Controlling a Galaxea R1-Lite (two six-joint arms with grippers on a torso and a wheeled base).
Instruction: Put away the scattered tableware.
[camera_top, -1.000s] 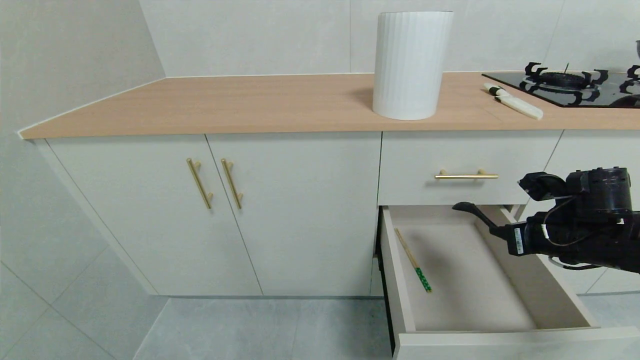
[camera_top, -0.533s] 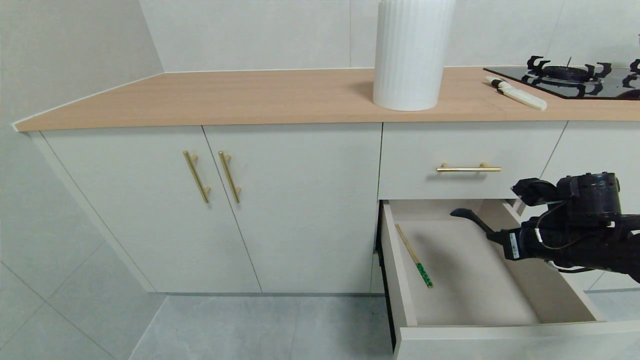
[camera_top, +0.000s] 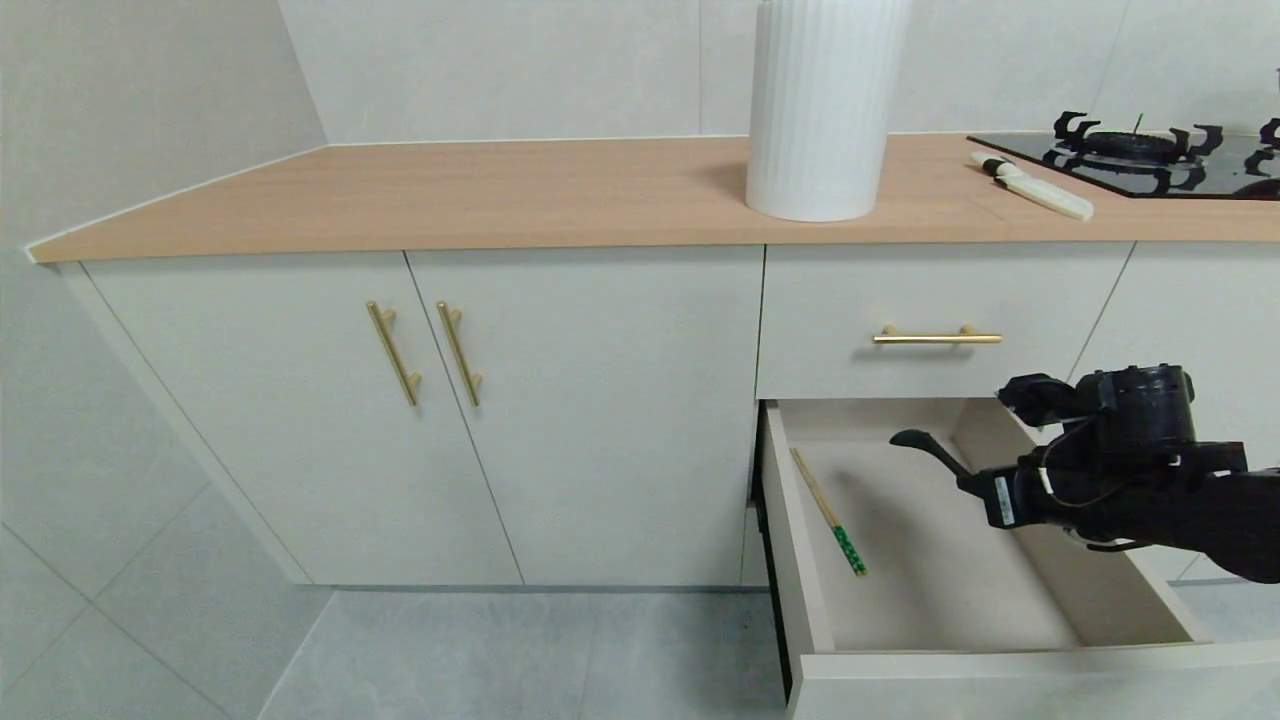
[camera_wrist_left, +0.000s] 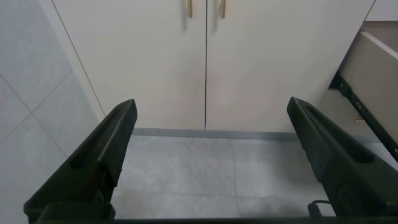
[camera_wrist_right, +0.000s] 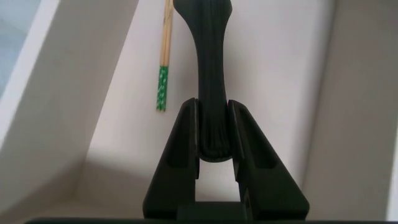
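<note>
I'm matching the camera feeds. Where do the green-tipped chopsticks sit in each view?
Head view: chopsticks lie in the open drawer, along its left wall.
Right wrist view: chopsticks beside the black utensil in the right gripper.
Left wrist view: the drawer's outer side hides its inside.
Shared landmark: the drawer's left wall.

1. Right arm (camera_top: 1190, 500) is matte black and chunky, with a round puck-shaped housing (camera_top: 1150, 398) on top.
2. Thin black cables (camera_top: 1062, 462) loop along the wrist, and there's a small white label (camera_top: 1004, 497) behind the right gripper (camera_top: 978, 486).
3. Left gripper (camera_wrist_left: 211, 121) has two long, flat black fingers (camera_wrist_left: 115, 143) with angled edges.
</note>
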